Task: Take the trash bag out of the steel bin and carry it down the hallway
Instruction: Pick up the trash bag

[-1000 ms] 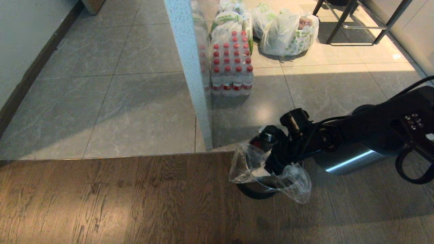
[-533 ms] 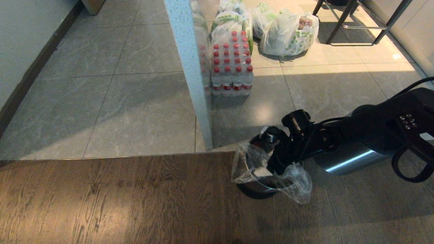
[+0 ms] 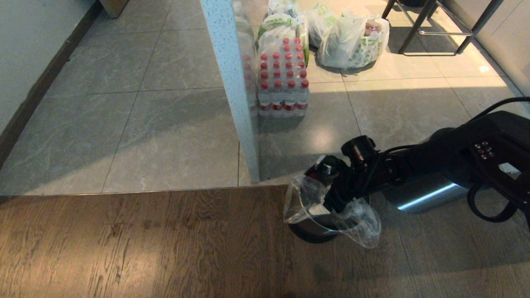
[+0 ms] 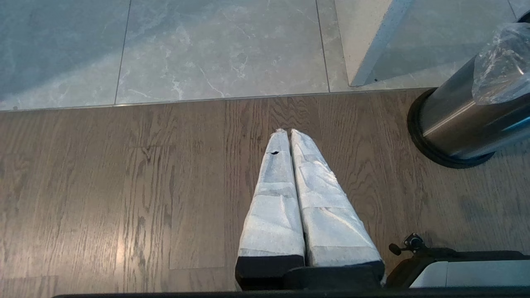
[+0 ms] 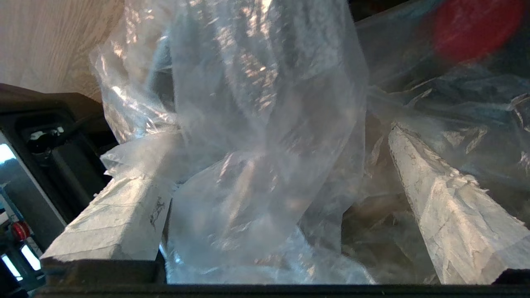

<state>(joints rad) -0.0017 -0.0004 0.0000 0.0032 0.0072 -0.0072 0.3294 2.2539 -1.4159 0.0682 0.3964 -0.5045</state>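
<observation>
The steel bin [image 3: 311,229] stands on the wooden floor, and the clear trash bag [image 3: 359,223] is folded over its rim. My right arm reaches in from the right. Its gripper [image 3: 331,203] points down into the bag's mouth, partly hidden by plastic. In the right wrist view the right gripper [image 5: 265,153] is open, its white-wrapped fingers [image 5: 447,198] spread wide. A loose fold of the trash bag [image 5: 256,82] hangs between them, not pinched. My left gripper [image 4: 288,131] is shut and empty, held well above the wood, off to the left of the steel bin [image 4: 455,120].
A white speckled post [image 3: 232,91] with a glass panel stands just behind the bin. Beyond it sit a pack of red-capped bottles [image 3: 283,82] and white grocery bags [image 3: 352,41]. Dark metal furniture legs [image 3: 430,25] are at the far right. Grey tiles [image 3: 157,124] stretch left to a wall with a baseboard [image 3: 37,91].
My right arm has slid slightly left, further over the bin. The bag's rim has barely shifted and the fingers stay spread.
</observation>
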